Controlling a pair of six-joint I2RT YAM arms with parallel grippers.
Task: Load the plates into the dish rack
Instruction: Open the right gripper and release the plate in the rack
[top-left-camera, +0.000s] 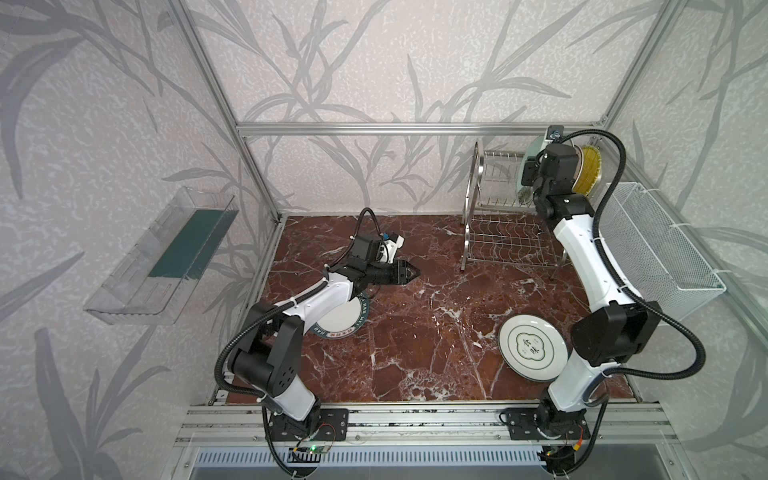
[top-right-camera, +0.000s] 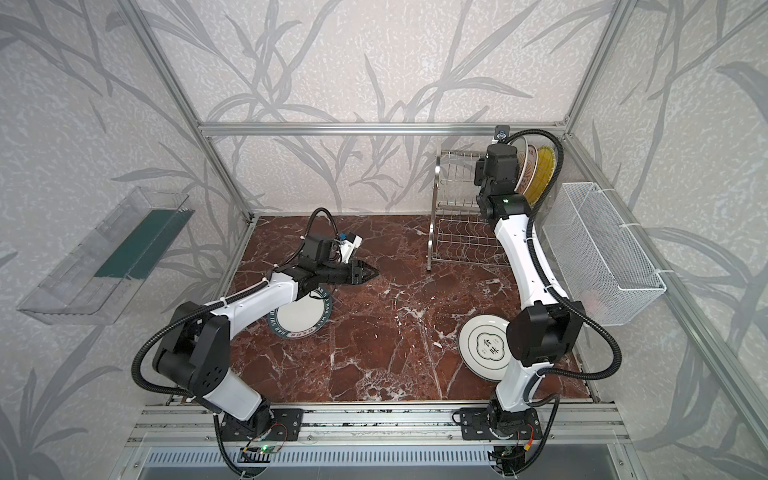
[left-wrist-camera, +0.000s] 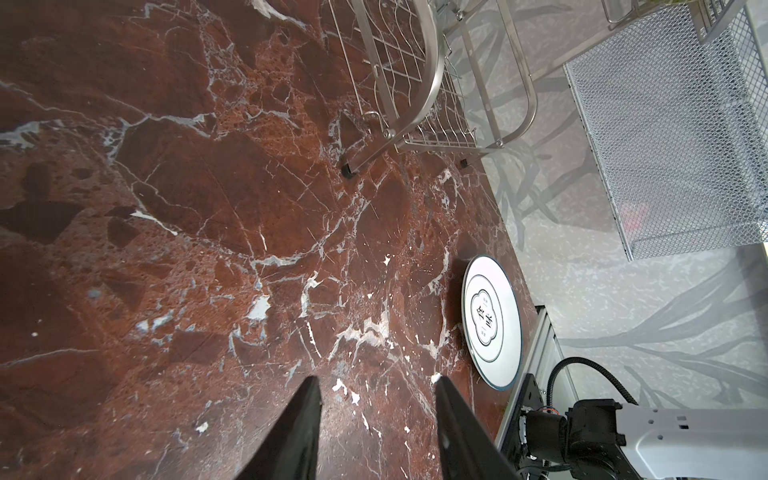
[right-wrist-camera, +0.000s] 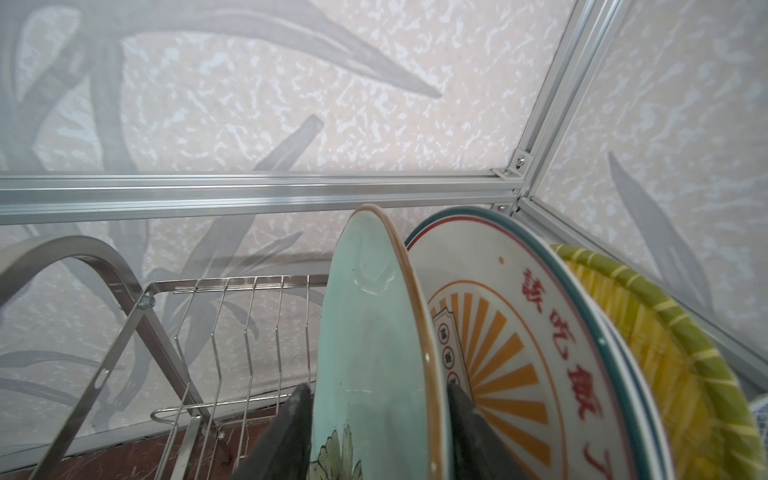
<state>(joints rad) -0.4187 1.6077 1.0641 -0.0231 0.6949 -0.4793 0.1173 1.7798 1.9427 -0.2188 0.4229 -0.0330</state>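
Green plate (right-wrist-camera: 370, 353) sat in dish rack (top-left-camera: 505, 243) by sunburst plate (right-wrist-camera: 519, 353), my right jaws astride it, grip unclear, left jaws spread empty; lettered plate (top-left-camera: 345, 318), cloud plate (top-left-camera: 532, 347) lay unloaded on bench (top-left-camera: 415, 332).

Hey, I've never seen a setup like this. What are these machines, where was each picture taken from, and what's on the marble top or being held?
These are two robot arms, each ending in a two-finger gripper. The two wide pictures come from two cameras overhead; the other two from small cameras on the arms' wrists. On the red marble table lie two plates: a teal-rimmed lettered plate, partly under the left arm, and a white cloud-emblem plate. At the back stands a steel dish rack. Upright in its upper tier are a pale green plate, a sunburst plate and a yellow plate. The left gripper is open and empty. The right gripper has a finger on each side of the pale green plate; whether it presses, I cannot tell.
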